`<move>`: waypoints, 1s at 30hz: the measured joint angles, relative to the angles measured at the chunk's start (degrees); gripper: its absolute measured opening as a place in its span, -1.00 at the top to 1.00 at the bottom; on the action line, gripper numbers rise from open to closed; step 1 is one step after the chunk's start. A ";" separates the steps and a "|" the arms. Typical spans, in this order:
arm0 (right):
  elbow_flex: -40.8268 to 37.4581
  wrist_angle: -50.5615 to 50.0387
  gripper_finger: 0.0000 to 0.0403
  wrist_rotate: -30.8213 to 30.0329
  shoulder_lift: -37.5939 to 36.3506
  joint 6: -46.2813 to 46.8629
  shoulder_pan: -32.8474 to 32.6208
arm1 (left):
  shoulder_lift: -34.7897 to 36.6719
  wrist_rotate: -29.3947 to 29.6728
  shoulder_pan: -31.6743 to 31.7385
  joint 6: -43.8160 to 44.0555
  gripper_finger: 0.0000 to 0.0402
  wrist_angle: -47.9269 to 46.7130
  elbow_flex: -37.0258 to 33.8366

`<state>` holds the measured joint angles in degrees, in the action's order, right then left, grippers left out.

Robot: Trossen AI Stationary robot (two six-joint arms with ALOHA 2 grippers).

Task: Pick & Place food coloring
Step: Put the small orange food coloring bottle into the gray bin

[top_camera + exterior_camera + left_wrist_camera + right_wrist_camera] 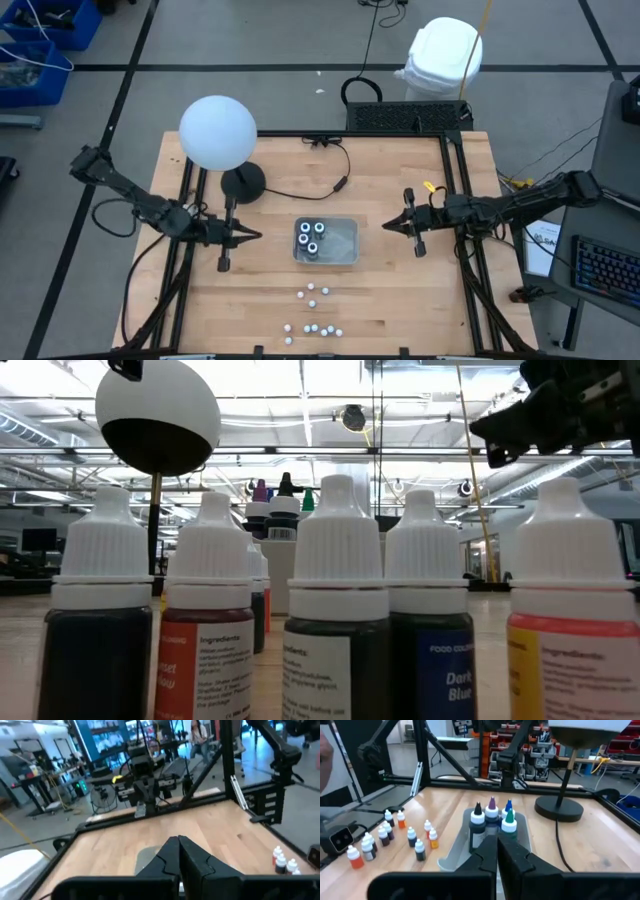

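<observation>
Scene: a wooden table (400, 290) under two dark arms, a globe lamp (218, 132) standing at the back left.
Left gripper (255, 236): hovers left of the clear tray (345, 240), fingers pressed together on nothing, tip pointing at the tray.
Right gripper (388, 227): mirrors it from the tray's right side, jaws likewise clenched and empty.
Food coloring: four taller bottles (492, 820) stand inside the tray's left end; the small white-capped bottles (312, 310) lie scattered on the bare wood near the front edge, well apart from both arms.
Step in hand: judged as the start of a pick, neither arm yet committed.
Doing it well: spread the fingers before descending, choose an outlying bottle clear of its neighbours, come straight down over the cap, and grip the body so that nearby bottles stay standing.
</observation>
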<state>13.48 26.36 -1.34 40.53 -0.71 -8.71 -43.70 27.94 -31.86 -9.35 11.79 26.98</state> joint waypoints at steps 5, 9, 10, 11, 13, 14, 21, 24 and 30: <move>-2.25 2.55 1.00 -0.04 -0.04 -0.92 0.02 | -6.67 -1.98 -0.91 -1.14 0.95 -0.45 1.36; -3.70 6.50 1.00 -0.13 -0.04 -1.79 0.02 | -14.62 -2.02 -0.91 2.75 0.97 -5.02 7.18; -3.80 7.03 1.00 -0.15 -0.04 -2.26 0.06 | -16.69 -2.15 -0.95 3.91 0.95 -7.45 9.10; -3.80 7.49 1.00 -0.15 -0.04 -2.45 0.09 | -18.91 -2.45 -0.95 5.10 0.91 -10.18 11.13; -3.80 8.01 0.99 -0.13 -0.04 -2.50 0.09 | -23.59 -2.61 -0.95 8.00 0.81 -15.04 15.57; -3.80 8.07 0.99 -0.13 -0.01 -2.55 0.09 | -25.98 -2.65 -0.95 9.41 0.74 -17.04 17.80; -3.80 7.95 0.99 -0.26 -0.04 -2.99 0.09 | -42.09 -8.50 -1.73 17.45 0.28 -31.03 34.29; -3.80 7.93 1.00 -0.26 -0.04 -2.99 0.09 | -47.76 -12.59 -1.66 22.02 0.16 -36.85 40.67; -3.80 7.04 1.00 -0.26 -0.04 -2.99 0.09 | -56.36 -15.48 -1.63 26.96 0.10 -41.89 48.77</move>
<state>9.67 33.40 -1.61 40.49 -3.70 -8.62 -100.06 12.46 -33.50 17.61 -30.10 75.75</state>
